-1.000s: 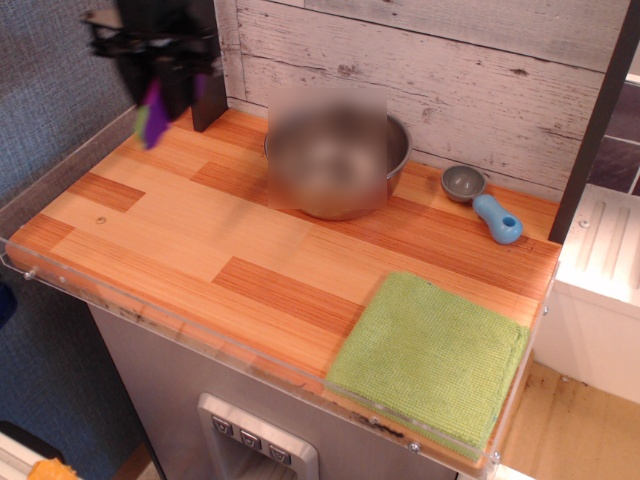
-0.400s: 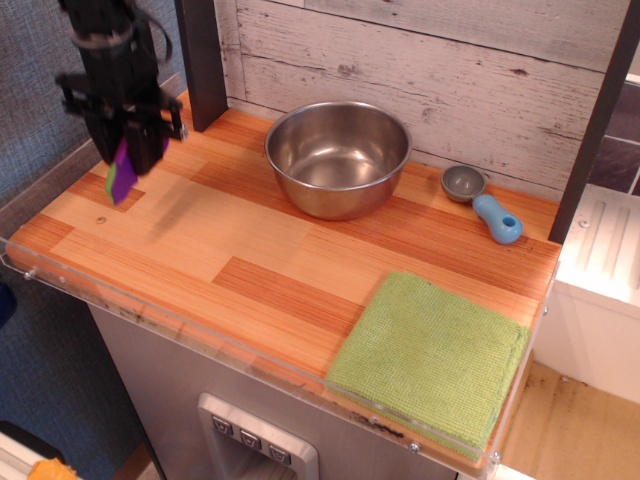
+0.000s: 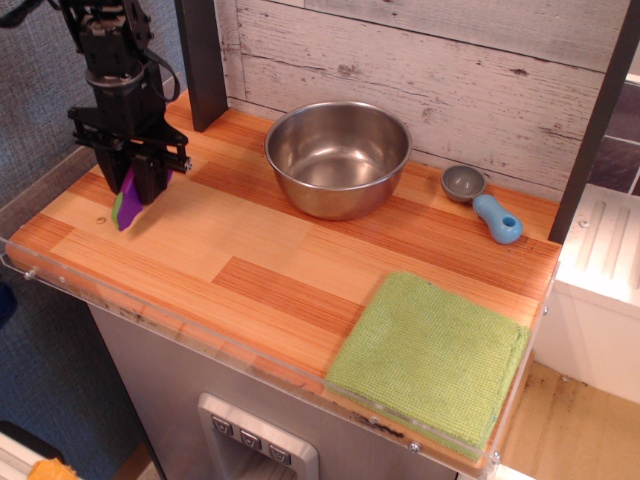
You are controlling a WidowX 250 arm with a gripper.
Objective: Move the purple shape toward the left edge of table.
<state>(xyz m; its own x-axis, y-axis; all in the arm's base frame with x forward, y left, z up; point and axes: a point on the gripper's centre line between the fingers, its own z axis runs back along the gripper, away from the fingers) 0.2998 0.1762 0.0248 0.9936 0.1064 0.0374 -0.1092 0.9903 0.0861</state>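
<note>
At the far left I see my gripper (image 3: pixel 135 186) clamped on the purple shape (image 3: pixel 125 205). The shape hangs tilted near the left edge of the table (image 3: pixel 250 285), and I cannot tell whether its tip touches the wood. Further right stands a steel bowl (image 3: pixel 338 160), then a blue-handled scoop (image 3: pixel 487 206), and a green cloth (image 3: pixel 430 355) lies front right.

Fig. 1. My single arm (image 3: pixel 110 60) enters at the frame's 11 o'clock corner and hangs near-vertical, wrist pointing straight down. I have the black gripper (image 3: pixel 138 190) low at the 9 o'clock side of the table (image 3: pixel 250 250), jaws closed on the purple shape (image 3: pixel 124 205), whose lower tip shows below the fingers (image 3: pixel 152 180).
</note>
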